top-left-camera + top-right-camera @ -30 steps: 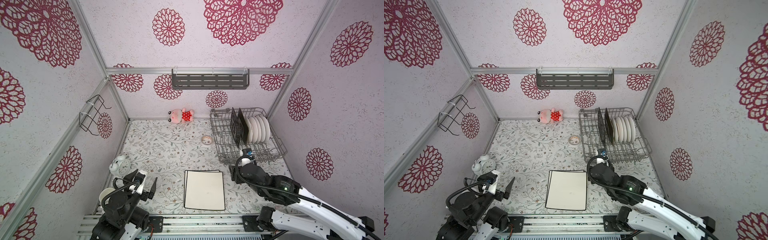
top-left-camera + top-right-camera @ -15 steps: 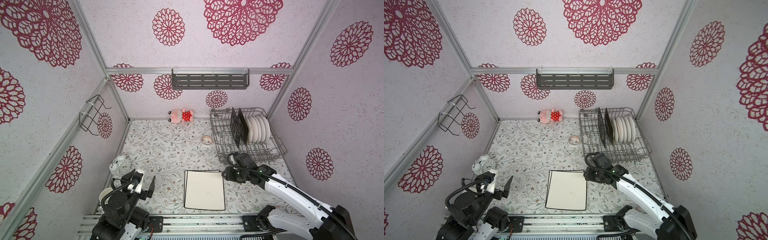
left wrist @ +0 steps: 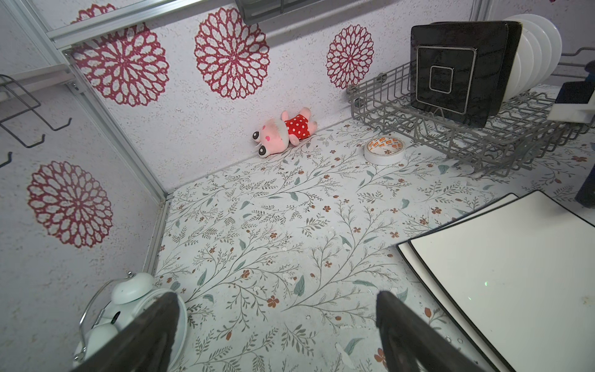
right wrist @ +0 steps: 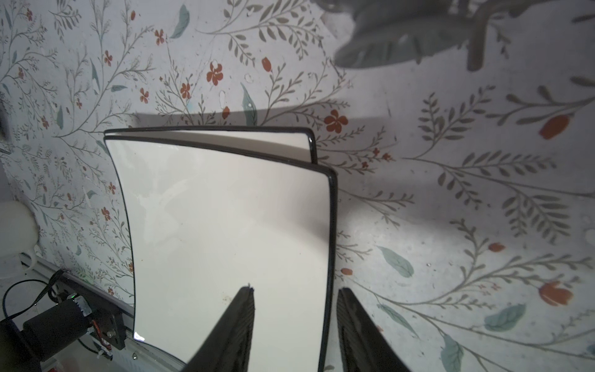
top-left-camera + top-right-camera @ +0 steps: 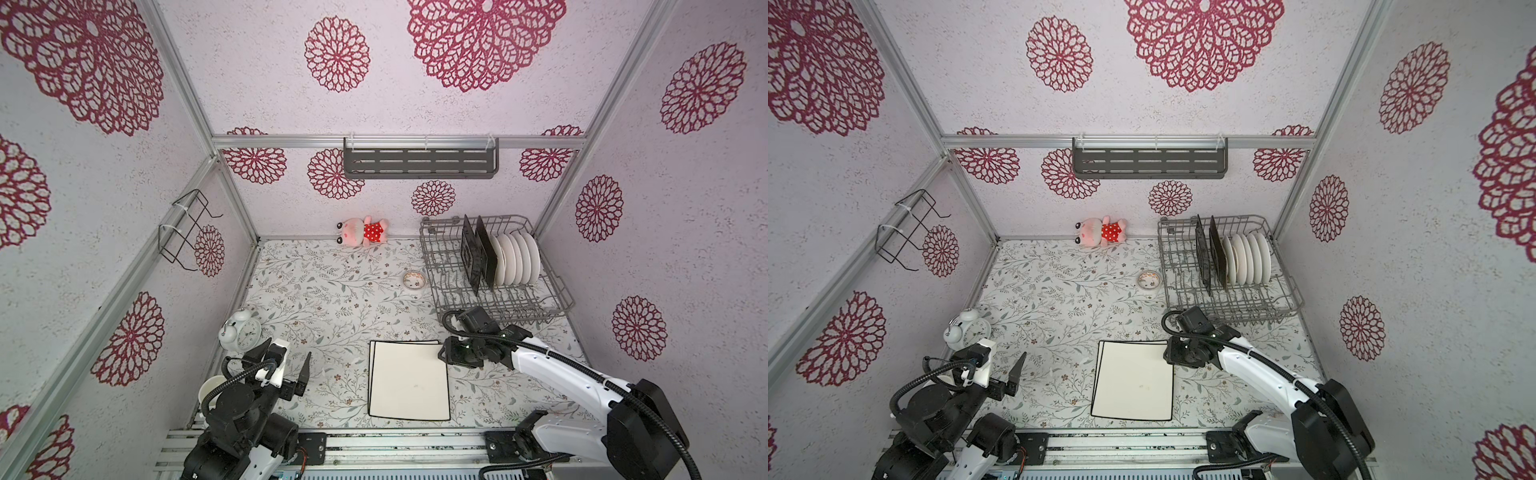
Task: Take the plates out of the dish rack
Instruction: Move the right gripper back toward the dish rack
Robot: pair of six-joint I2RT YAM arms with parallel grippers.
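Two large white dark-rimmed square plates [image 5: 409,382] lie stacked flat near the table's front. The grey wire dish rack [image 5: 557,291] stands at the back right. In it, upright, are two black square plates [image 5: 473,257] and several round white plates [image 5: 517,259]. My right gripper [image 4: 294,290] is low at the stack's far right corner. Its jaws are open astride the top plate's rim [image 4: 331,225], one finger over the face and one outside. My left gripper [image 3: 277,294] hangs open over bare table at the front left, holding nothing.
A tape roll [image 5: 413,280] lies left of the rack, and a pink plush toy [image 5: 363,230] lies against the back wall. At the front left are an alarm clock [image 5: 241,332] and a white mug [image 5: 212,390]. A slotted shelf [image 5: 419,164] and a wire holder [image 5: 187,232] hang on the walls.
My right gripper has come from the rack's front edge down and left to the stacked plates' corner, and its jaws have narrowed. The left arm has barely moved.
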